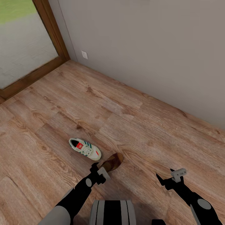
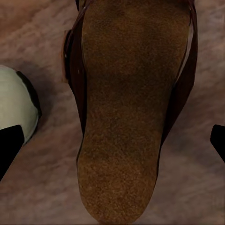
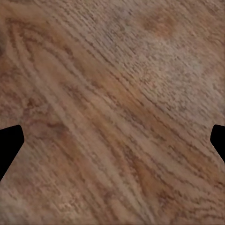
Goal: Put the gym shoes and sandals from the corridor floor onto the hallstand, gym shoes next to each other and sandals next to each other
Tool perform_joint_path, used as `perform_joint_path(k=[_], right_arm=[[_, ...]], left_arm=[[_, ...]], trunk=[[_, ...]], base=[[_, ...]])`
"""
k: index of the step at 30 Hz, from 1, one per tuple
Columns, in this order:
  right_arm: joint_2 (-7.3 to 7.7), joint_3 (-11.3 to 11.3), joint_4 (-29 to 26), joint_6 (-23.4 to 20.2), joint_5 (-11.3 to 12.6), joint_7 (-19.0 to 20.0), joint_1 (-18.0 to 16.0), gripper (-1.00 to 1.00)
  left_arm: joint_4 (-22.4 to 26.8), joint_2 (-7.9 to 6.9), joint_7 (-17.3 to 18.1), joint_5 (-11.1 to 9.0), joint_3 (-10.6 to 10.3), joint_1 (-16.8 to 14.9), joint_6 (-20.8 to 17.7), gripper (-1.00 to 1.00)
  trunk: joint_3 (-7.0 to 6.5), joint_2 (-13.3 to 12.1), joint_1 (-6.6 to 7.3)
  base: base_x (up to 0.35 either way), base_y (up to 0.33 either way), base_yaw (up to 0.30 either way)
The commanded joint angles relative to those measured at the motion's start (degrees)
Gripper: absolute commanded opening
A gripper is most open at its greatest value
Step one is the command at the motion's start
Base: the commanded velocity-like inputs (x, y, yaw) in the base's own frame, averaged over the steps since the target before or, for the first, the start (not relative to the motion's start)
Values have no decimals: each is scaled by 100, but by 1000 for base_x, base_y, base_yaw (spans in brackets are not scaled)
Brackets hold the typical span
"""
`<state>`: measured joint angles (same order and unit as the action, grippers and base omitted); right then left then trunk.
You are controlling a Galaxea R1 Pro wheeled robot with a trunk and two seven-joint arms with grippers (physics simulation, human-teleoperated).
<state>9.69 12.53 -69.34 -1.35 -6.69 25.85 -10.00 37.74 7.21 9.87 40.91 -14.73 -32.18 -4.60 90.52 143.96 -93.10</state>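
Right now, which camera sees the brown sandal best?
The left wrist view: the sandal shows large there, lying between the open left gripper's fingertips, with a white shoe's edge beside it. The head view shows it small, partly hidden behind that gripper. The right wrist view looks at bare floor.

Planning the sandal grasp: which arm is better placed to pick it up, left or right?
Left. The left gripper sits directly over the sandal, and its wrist view shows the sandal centred between open fingers. The right gripper is open too, but off to the side over bare corridor floor.
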Motion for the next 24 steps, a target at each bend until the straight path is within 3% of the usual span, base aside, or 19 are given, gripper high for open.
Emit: perform_joint_path(k=[1, 10, 21, 24], right_arm=[[-3, 13, -9, -14, -52, 34, -2, 100], [-3, 13, -9, -14, -52, 35, -2, 100], [-3, 14, -9, -14, -52, 34, -2, 100], [-3, 14, -9, -14, -52, 34, -2, 100]], left_arm=[[14, 0, 13, 40, -9, 1, -30, 100], [6, -17, -35, 42, -134, 1, -40, 100], [5, -18, -46, 40, -144, 1, -41, 100], [5, -18, -46, 41, -144, 1, -41, 100]], trunk=[[4, 1, 1], [5, 1, 1], [310, 16, -27], [334, 16, -27]], base=[[0, 0, 0], [0, 0, 0], [0, 0, 0], [0, 0, 0]])
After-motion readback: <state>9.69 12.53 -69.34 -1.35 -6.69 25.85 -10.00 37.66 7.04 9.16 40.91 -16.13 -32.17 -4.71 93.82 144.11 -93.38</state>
